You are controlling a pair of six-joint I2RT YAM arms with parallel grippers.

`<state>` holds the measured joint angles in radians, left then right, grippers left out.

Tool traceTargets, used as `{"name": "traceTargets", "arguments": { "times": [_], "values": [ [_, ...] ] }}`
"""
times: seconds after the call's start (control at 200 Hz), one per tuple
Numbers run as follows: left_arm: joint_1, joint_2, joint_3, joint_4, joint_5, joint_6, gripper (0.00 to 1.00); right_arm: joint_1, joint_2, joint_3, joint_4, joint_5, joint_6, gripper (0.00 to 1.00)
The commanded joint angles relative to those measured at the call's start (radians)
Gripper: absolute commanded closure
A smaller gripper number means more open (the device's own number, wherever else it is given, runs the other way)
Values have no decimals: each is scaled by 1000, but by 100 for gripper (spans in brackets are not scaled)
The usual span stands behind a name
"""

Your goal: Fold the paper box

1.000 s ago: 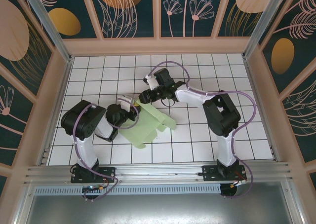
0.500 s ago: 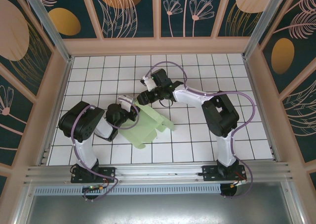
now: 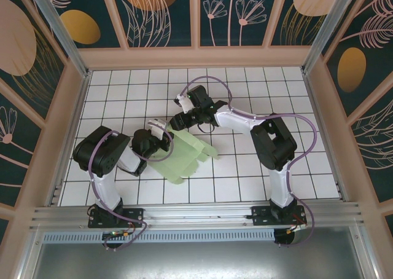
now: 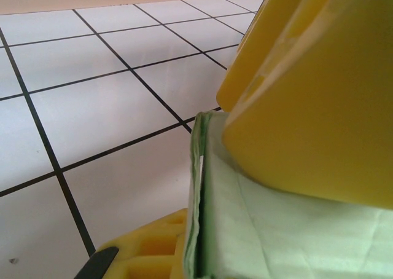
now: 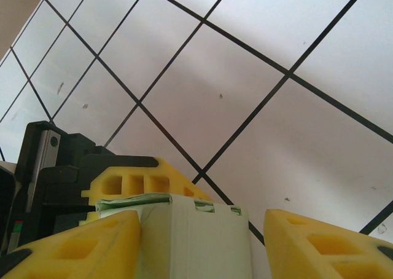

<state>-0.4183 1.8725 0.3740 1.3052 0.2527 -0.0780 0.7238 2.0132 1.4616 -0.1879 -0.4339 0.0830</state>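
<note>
The paper box (image 3: 184,157) lies partly folded on the tiled tabletop (image 3: 258,88), just toward 7 o'clock from its middle. The left gripper (image 3: 164,139) is clamped tight on the box's 10 o'clock edge, its yellow fingers (image 4: 319,94) pressing doubled card. The right gripper (image 3: 174,124) stands half spread at the 12 o'clock corner. The card sits between its fingers (image 5: 80,245), with one finger clear of it.
</note>
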Motion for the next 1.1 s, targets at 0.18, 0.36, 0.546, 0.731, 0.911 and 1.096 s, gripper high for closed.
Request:
{"name": "traceTargets", "arguments": {
  "times": [0.18, 0.36, 0.546, 0.731, 0.911, 1.096],
  "values": [
    [6, 47, 11, 59, 10, -7, 100, -12, 4, -53, -64, 5, 4, 44],
    [4, 79, 42, 37, 17, -38, 100, -11, 11, -62, -62, -9, 11, 45],
    [5, 88, 29, 95, -19, -77, 100, -29, -51, -108, 21, 11, 60, 35],
    [7, 64, 57, 53, -97, -159, 100, -119, -166, -167, 119, 1, 161, 19],
    [26, -19, 69, 18, -156, -276, 100, -242, -332, -302, 278, 9, 227, 19],
    [34, -25, 128, -10, -180, -444, 100, -375, -535, -495, 507, 2, 331, 18]
  ]
}}
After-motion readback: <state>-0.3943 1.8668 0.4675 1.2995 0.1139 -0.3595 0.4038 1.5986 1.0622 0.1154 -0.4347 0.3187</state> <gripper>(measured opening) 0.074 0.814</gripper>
